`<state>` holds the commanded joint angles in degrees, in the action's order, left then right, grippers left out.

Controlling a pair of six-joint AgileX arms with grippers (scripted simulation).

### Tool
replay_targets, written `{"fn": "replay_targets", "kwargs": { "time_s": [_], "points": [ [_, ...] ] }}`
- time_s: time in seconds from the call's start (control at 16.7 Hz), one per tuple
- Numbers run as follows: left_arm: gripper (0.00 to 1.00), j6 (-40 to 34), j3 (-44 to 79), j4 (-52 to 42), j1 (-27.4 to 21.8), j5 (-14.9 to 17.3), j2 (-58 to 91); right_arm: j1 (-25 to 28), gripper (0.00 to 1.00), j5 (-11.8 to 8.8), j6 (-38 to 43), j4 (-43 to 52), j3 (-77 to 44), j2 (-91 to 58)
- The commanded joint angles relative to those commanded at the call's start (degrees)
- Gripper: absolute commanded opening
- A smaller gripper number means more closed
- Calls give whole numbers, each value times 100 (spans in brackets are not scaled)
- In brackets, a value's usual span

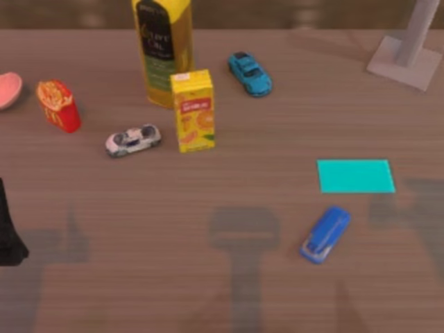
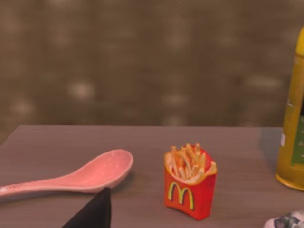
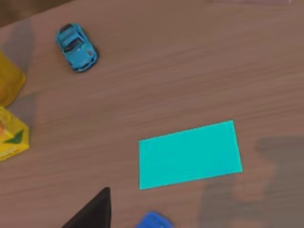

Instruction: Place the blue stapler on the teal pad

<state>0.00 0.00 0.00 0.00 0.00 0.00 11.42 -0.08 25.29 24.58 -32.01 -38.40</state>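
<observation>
Top view alone shows the whole blue stapler (image 1: 325, 234) lying near the teal pad (image 1: 356, 176); jaws' state unclear.

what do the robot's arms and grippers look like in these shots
Little shows. The left arm is a matte black bulk at the top view's left edge. Each wrist view shows only a black pointed wedge: the left gripper and right gripper. No cables or markings are visible.
</observation>
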Motion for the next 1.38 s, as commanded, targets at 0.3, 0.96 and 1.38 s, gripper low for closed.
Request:
{"fn": "replay_targets", "kwargs": {
  "time_s": [0.3,0.96,1.38],
  "points": [
    [100,0,0,0,0,0,0,784,100,12,1724,1766,-2169,-3115],
    [100,0,0,0,0,0,0,1913,100,-1,4230,4150,-5403,-7048],
    [100,0,0,0,0,0,0,1915,100,-3,4290,4176,-5464,-7143]
  ]
}}
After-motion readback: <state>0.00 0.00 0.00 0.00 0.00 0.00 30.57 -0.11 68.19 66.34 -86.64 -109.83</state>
